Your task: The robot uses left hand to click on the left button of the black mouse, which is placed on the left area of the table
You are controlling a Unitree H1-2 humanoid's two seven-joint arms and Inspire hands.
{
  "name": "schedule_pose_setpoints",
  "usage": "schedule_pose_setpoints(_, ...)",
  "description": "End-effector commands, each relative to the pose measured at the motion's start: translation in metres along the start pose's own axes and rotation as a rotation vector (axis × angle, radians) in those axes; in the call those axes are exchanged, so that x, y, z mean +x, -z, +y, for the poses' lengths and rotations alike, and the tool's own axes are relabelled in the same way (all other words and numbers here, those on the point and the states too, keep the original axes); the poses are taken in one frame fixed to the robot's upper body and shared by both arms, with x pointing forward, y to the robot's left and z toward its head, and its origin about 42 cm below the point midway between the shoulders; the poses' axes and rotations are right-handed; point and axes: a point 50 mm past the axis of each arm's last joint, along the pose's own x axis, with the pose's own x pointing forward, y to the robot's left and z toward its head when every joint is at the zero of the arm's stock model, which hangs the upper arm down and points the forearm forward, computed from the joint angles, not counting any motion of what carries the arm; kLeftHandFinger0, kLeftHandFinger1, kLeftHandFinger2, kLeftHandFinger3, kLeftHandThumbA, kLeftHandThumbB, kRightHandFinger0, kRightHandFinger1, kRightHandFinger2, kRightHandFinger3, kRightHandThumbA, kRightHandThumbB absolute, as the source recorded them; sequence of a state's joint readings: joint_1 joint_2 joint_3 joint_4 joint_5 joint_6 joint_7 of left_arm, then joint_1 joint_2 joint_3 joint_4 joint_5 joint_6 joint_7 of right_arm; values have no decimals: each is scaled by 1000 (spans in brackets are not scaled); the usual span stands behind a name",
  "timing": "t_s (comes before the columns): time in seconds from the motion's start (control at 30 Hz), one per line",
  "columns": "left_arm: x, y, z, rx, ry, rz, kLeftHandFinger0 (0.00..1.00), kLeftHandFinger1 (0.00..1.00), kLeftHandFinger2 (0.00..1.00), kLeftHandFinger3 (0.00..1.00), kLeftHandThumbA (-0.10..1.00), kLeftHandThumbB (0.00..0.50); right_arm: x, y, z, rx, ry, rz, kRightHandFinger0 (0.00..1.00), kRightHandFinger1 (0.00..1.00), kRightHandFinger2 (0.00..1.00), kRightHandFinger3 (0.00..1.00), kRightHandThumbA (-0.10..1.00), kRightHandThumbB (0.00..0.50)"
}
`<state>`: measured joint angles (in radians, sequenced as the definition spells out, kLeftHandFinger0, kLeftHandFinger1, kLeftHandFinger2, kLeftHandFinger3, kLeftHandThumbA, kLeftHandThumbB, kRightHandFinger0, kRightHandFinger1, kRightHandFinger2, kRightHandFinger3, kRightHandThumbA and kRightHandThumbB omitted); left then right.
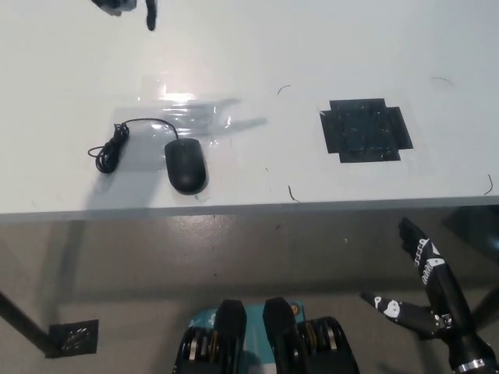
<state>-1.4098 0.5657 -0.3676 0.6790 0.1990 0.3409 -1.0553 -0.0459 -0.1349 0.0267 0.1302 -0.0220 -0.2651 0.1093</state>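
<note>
My left robot hand (pixel 125 8), barely visible far above the black mouse (pixel 185 165), grip untellable, risks misjudging any return.
</note>
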Motion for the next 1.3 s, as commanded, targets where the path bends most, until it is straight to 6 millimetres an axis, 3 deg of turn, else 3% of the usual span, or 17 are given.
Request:
schedule_pose_setpoints(0.0, -121, 1, -87, -190, -68, -658, 137, 85, 259, 1000, 1000, 342, -5, -4, -2, 15, 5, -55, 1000, 1000, 1000, 1000, 1000, 111)
schedule_pose_setpoints(0.03, -132, 16, -134, -248, -81, -749, 542, 454, 572, 1000, 1000, 337, -5, -2, 0, 20, 2, -50, 1000, 1000, 1000, 1000, 1000, 123)
schedule_pose_setpoints(0.07, -137, 21, -151, -259, -96, -774, 604, 470, 574, 1000, 1000, 334, -5, -1, 0, 22, 1, -49, 1000, 1000, 1000, 1000, 1000, 123)
schedule_pose_setpoints(0.1, -147, 33, -190, -296, -117, -824, 926, 731, 800, 1000, 1000, 357, -6, 1, 2, 29, 0, -44, 1000, 1000, 1000, 1000, 1000, 125)
schedule_pose_setpoints(0.13, -154, 40, -223, -340, -127, -854, 1000, 883, 945, 1000, 1000, 392, -7, 2, 3, 36, 0, -41, 1000, 1000, 1000, 1000, 1000, 124)
schedule_pose_setpoints(0.17, -159, 45, -259, -394, -167, -870, 1000, 1000, 1000, 1000, 1000, 446, -8, 3, 5, 40, 0, -38, 1000, 1000, 1000, 1000, 1000, 122)
schedule_pose_setpoints(0.2, -166, 48, -288, -421, -216, -874, 1000, 1000, 1000, 1000, 1000, 416, -9, 4, 6, 43, 1, -36, 1000, 1000, 1000, 1000, 1000, 120)
schedule_pose_setpoints(0.23, -171, 50, -319, -431, -285, -862, 1000, 1000, 1000, 1000, 1000, 420, -11, 6, 6, 47, 3, -31, 1000, 1000, 1000, 1000, 1000, 121)
schedule_pose_setpoints(0.33, -183, 62, -372, -419, -359, -836, 1000, 1000, 1000, 1000, 1000, 472, -18, 11, 8, 50, 8, -14, 1000, 1000, 1000, 1000, 1000, 127)
schedule_pose_setpoints(0.43, -186, 81, -409, -422, -452, -820, 1000, 1000, 1000, 1000, 1000, 486, -22, 14, 8, 52, 12, -6, 1000, 1000, 1000, 1000, 1000, 133)
schedule_pose_setpoints(0.47, -181, 89, -424, -440, -515, -811, 1000, 1000, 1000, 1000, 1000, 438, -24, 15, 8, 55, 10, 1, 1000, 1000, 1000, 1000, 1000, 135)
schedule_pose_setpoints(0.53, -173, 99, -448, -438, -607, -730, 1000, 1000, 1000, 1000, 1000, 405, -28, 18, 8, 61, 4, 8, 1000, 1000, 1000, 1000, 1000, 138)
schedule_pose_setpoints(0.63, -157, 113, -473, -421, -689, -646, 1000, 1000, 1000, 1000, 1000, 347, -31, 21, 10, 60, -3, 18, 1000, 1000, 1000, 1000, 1000, 146)
schedule_pose_setpoints(0.67, -150, 119, -479, -413, -703, -608, 1000, 1000, 1000, 1000, 1000, 357, -32, 21, 10, 58, -4, 19, 1000, 1000, 1000, 1000, 1000, 147)
schedule_pose_setpoints(1.0, -78, 163, -505, -574, -741, -394, 1000, 1000, 1000, 1000, 1000, 225, -36, 24, 12, 45, -24, 27, 1000, 1000, 1000, 1000, 1000, 131)
schedule_pose_setpoints(1.23, -55, 172, -513, -628, -716, -346, 1000, 1000, 1000, 1000, 1000, 234, -40, 25, 16, 38, -42, 38, 1000, 1000, 1000, 1000, 1000, 131)
schedule_pose_setpoints(1.27, -53, 173, -513, -644, -714, -336, 1000, 1000, 1000, 1000, 1000, 208, -41, 25, 17, 38, -46, 41, 1000, 1000, 1000, 1000, 1000, 130)
